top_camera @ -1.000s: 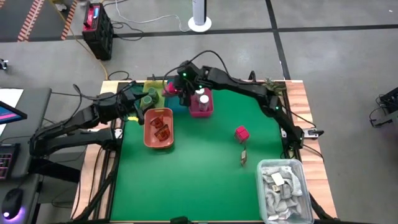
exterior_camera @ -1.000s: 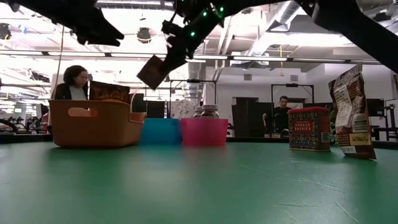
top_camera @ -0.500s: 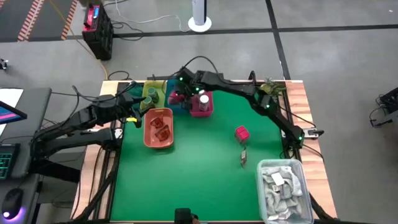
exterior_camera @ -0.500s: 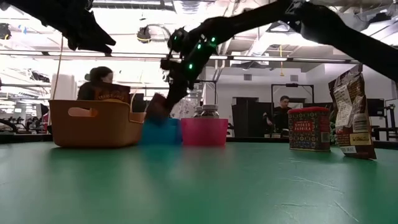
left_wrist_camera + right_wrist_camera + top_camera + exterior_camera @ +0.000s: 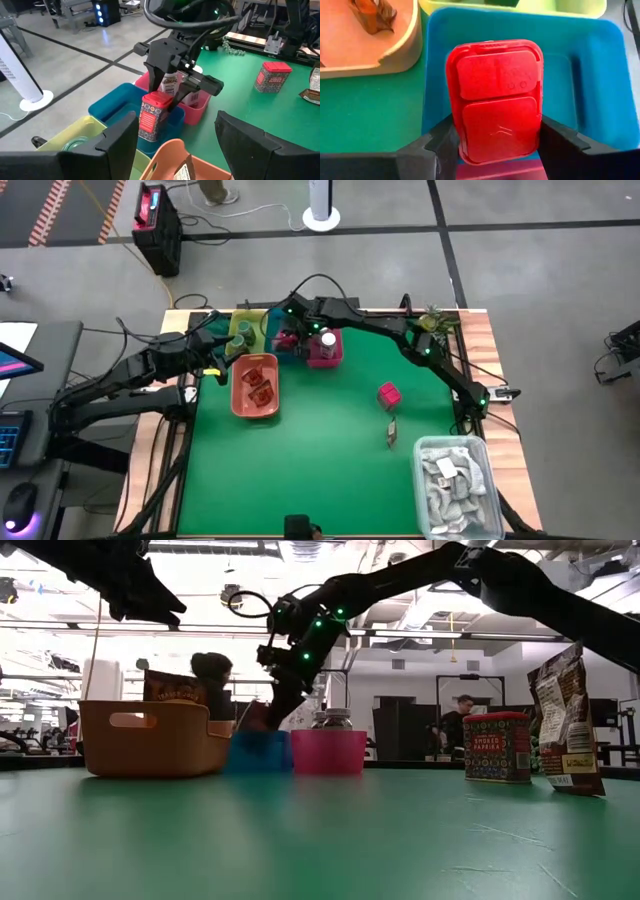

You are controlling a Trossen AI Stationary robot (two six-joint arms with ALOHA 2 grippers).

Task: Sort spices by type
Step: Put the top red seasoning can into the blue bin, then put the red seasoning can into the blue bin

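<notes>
My right gripper point(image 5: 290, 338) is shut on a red-pink boxy pack point(image 5: 495, 100) low over the blue tray point(image 5: 274, 340) at the table's far edge. A second such pack point(image 5: 389, 393) stands on the green mat, with a sachet point(image 5: 392, 432) nearer to the table's near edge. Red-brown sachets point(image 5: 257, 385) lie in the orange tray point(image 5: 240, 402). A white-capped jar point(image 5: 327, 340) stands in the pink tray point(image 5: 322, 360). A greenish jar point(image 5: 240, 338) sits in the yellow-green tray point(image 5: 246, 318). My left gripper point(image 5: 216, 352) waits open beside the orange tray's far end. My right gripper pinches the boxy pack between its two fingers point(image 5: 437, 142), one on each of two opposite side walls just under the lid point(image 5: 157, 98). The fingers come from above, pointing down. The pack is slightly tilted with its lower end point(image 5: 147, 134) inside the blue tray; whether it rests on the floor, I cannot tell.
A grey bin of pale rags point(image 5: 455, 480) sits at the near right corner. The four trays crowd the far left part of the mat. The green mat point(image 5: 320, 460) between the orange tray and the loose pack is bare. People point(image 5: 210, 680) show in the room beyond.
My right gripper has come down, carrying the boxy pack from well above the trays into the blue tray. It has kept its hold. The pack's lower part now sits behind the tray's wall in the low view.
</notes>
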